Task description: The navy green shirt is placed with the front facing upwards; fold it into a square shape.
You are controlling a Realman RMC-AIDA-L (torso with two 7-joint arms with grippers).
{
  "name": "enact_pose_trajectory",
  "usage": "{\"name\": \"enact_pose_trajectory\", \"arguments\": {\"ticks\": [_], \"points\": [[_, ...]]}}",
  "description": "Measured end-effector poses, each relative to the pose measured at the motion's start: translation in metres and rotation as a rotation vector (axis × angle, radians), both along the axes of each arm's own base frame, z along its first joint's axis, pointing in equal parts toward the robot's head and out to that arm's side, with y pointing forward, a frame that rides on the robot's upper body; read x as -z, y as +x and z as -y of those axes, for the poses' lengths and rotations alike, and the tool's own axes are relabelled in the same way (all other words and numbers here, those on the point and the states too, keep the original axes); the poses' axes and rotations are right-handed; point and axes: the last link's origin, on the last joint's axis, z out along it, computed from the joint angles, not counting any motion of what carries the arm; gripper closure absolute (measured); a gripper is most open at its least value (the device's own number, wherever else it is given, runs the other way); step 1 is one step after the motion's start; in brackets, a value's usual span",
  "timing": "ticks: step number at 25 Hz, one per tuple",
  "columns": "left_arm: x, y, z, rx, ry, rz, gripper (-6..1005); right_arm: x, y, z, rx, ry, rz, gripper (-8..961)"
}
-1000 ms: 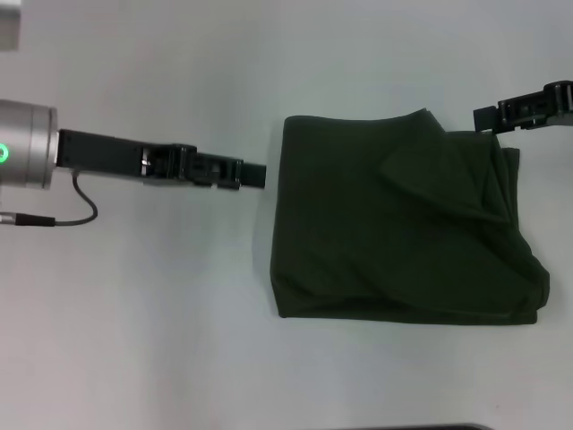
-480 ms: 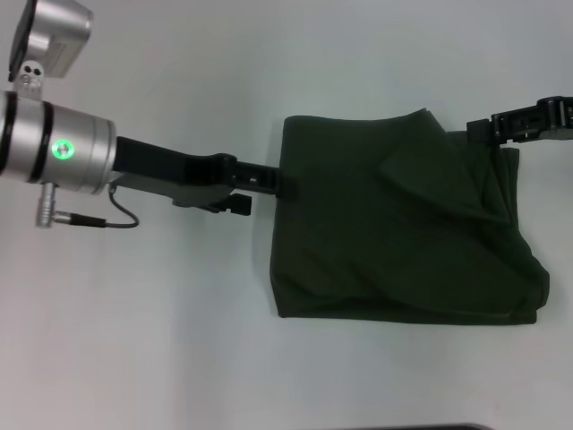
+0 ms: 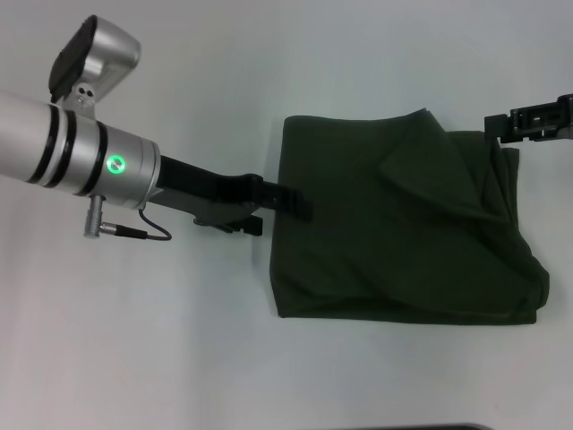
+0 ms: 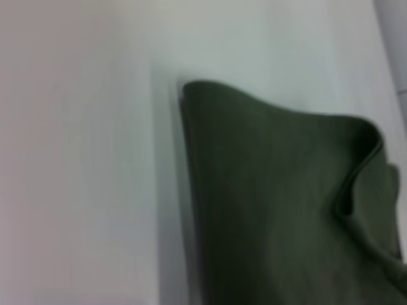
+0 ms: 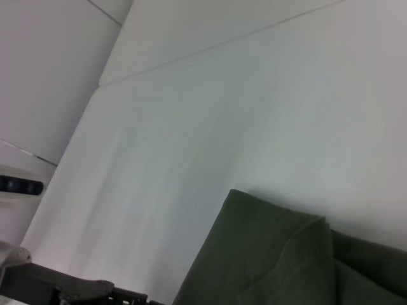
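One shirt, two pincers and one surface are all that can be counted. The left pincer (image 3: pixel 300 204) lies low over the left edge of the navy green shirt (image 3: pixel 394 224), its tip just past the hem and over the cloth; it is wide open, because the fingers show as two separate dark bars. The shirt is already folded to a rough square, spreading from this pincer toward the right pincer (image 3: pixel 501 127), which hangs just beside the far right corner of the cloth, its opening not readable. On the white surface (image 3: pixel 179 340) the risk, I think, is this: if the left pincer pushes sideways, it may drag the stacked layers and open the fold. The loose raised flap near the right pincer may slip too.
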Motion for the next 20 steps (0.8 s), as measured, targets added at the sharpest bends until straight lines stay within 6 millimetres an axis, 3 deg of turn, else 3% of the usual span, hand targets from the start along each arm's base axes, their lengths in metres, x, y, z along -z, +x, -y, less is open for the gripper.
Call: {"name": "enact_pose_trajectory", "arguments": {"ticks": [20], "points": [[0.025,0.011,0.003,0.008,-0.058,-0.026,77,-0.001,-0.004,-0.003,-0.011,0.008,-0.013,392]]}}
